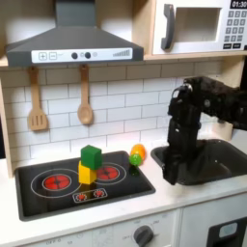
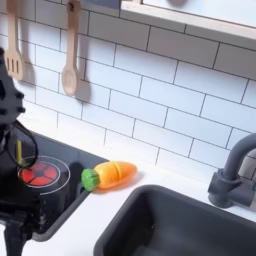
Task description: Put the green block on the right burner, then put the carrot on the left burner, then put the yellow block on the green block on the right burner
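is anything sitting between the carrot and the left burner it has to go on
Yes. In the first exterior view, the green block stacked on the yellow block stands mid-hob, between the carrot and the left burner. The right burner also lies between.

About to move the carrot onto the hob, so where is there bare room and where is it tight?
In the first exterior view the left burner lies bare, bordered by the hob's left edge and the stacked green block and yellow block. The carrot sits tight between the hob's right end and the gripper by the sink.
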Controlling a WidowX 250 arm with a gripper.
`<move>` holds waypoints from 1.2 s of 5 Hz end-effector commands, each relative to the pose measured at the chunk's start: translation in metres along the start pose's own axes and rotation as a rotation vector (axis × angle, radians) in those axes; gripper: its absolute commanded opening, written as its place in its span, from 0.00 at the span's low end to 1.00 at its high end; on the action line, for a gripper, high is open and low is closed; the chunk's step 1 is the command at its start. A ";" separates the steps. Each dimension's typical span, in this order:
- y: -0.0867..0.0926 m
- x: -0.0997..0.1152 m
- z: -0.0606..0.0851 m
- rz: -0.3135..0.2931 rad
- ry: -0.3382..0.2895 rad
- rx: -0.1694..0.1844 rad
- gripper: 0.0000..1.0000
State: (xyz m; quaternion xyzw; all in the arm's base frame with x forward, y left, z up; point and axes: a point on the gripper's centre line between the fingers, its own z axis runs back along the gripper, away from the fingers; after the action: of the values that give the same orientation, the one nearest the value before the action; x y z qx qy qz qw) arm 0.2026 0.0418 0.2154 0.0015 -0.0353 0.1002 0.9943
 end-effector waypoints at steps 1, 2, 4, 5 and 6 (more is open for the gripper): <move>0.009 0.015 -0.007 0.049 0.012 0.003 1.00; 0.012 0.026 -0.008 0.073 0.011 0.000 1.00; 0.016 0.049 -0.007 0.119 0.009 -0.001 1.00; 0.020 0.063 -0.009 0.156 0.014 -0.001 1.00; 0.026 0.075 -0.015 0.185 0.022 0.004 1.00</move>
State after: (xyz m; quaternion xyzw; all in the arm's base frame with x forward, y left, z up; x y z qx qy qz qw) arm 0.2710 0.0825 0.2066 -0.0020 -0.0241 0.1929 0.9809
